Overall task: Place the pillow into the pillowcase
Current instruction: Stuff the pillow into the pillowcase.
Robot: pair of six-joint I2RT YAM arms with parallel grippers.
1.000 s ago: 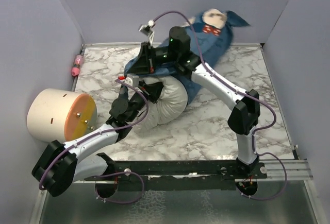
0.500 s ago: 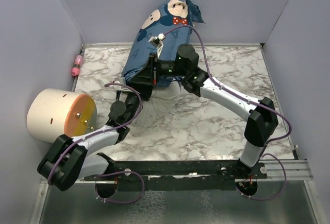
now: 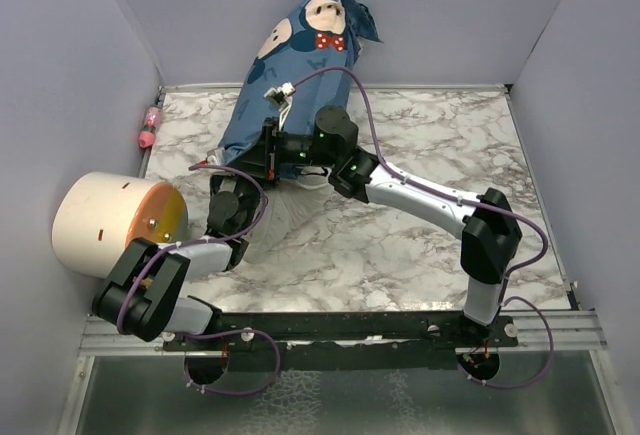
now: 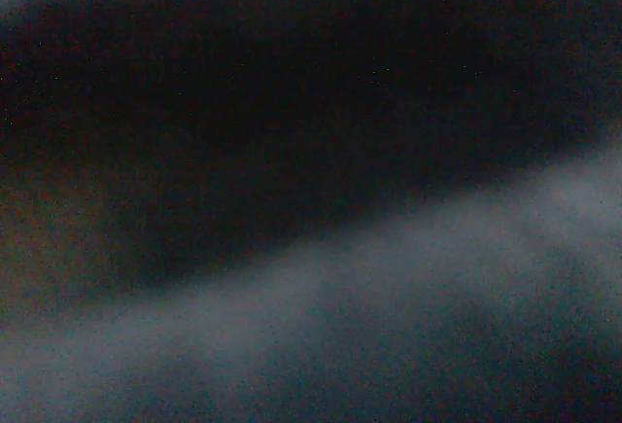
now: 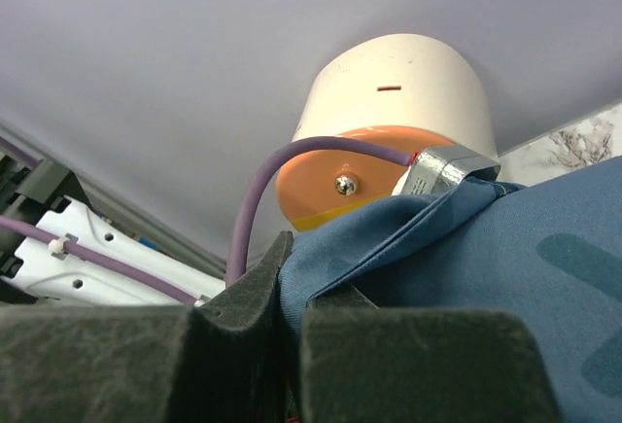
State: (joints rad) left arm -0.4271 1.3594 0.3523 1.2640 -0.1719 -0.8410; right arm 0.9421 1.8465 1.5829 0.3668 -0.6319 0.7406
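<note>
Top external view: the pillowcase point(image 3: 283, 73) stands raised off the table, slanting from its mouth near the table's centre up toward 12 o'clock, where its closed end, printed with a mouse face and red bow, leans at the back wall point(image 3: 440, 15). It bulges full along its length. Of the pillow point(image 3: 312, 181), a large white part hangs out of the mouth, below the grippers; the rest lies inside the blue fabric.

The right gripper point(image 5: 290, 292) is pinched tight on the hem of the pillowcase, with blue cloth caught between its dark pads. The left gripper point(image 3: 226, 177) is pushed into the mouth from 7 o'clock. Its wrist view shows only dark blur with a pale band, so I cannot tell how its jaws stand.

The table point(image 3: 420, 245) has a white and grey marble pattern. At its 9 o'clock edge lies a cream cylinder point(image 3: 112, 223) on its side, orange end facing the arms. A small pink object point(image 3: 150, 127) sits at 10 o'clock against the left wall. Plain lavender-grey walls close in three sides.
</note>
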